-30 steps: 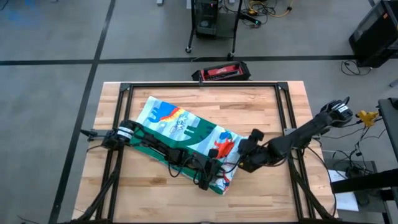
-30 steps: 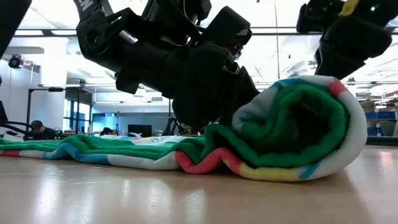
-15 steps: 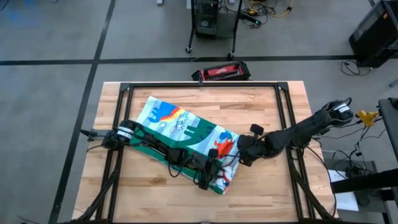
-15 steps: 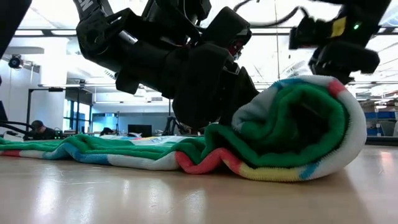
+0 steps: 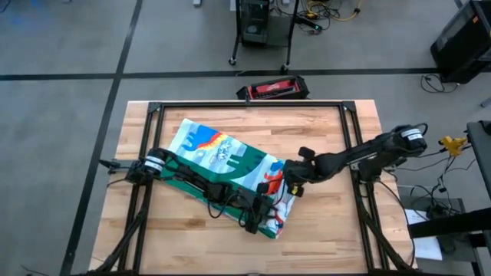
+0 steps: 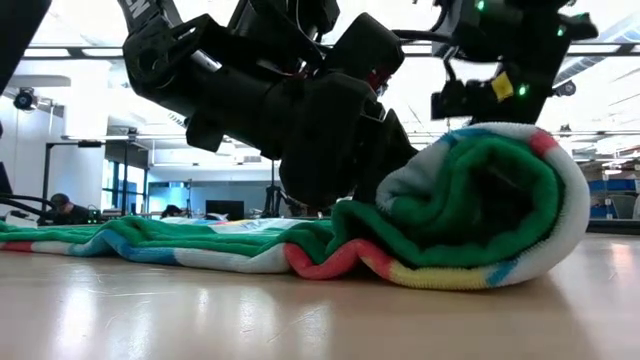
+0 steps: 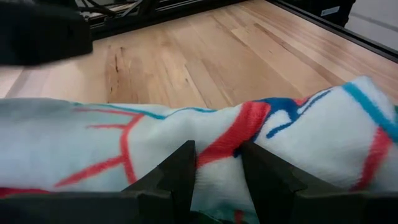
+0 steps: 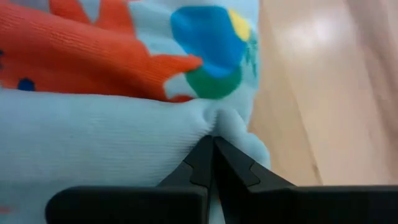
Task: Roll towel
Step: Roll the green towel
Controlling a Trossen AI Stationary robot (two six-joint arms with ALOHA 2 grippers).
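On table (image 5: 322, 215) | towel (image 5: 222, 157) diagonal, rolled end nearest; left pincer (image 5: 265, 218), right pincer (image 5: 290, 184) clamped on it

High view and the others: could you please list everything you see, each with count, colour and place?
Printed dinosaur towel: one, pale blue with green back, partly rolled on the table's middle.
Wooden table: one, light brown, black frame.
Flat case: one, red and black, floor beyond the table's far edge.
Person: one, far background, low view.
Left gripper: dark, jaws pinching the towel's rolled end.
Right gripper: dark, jaws shut on the towel's edge.
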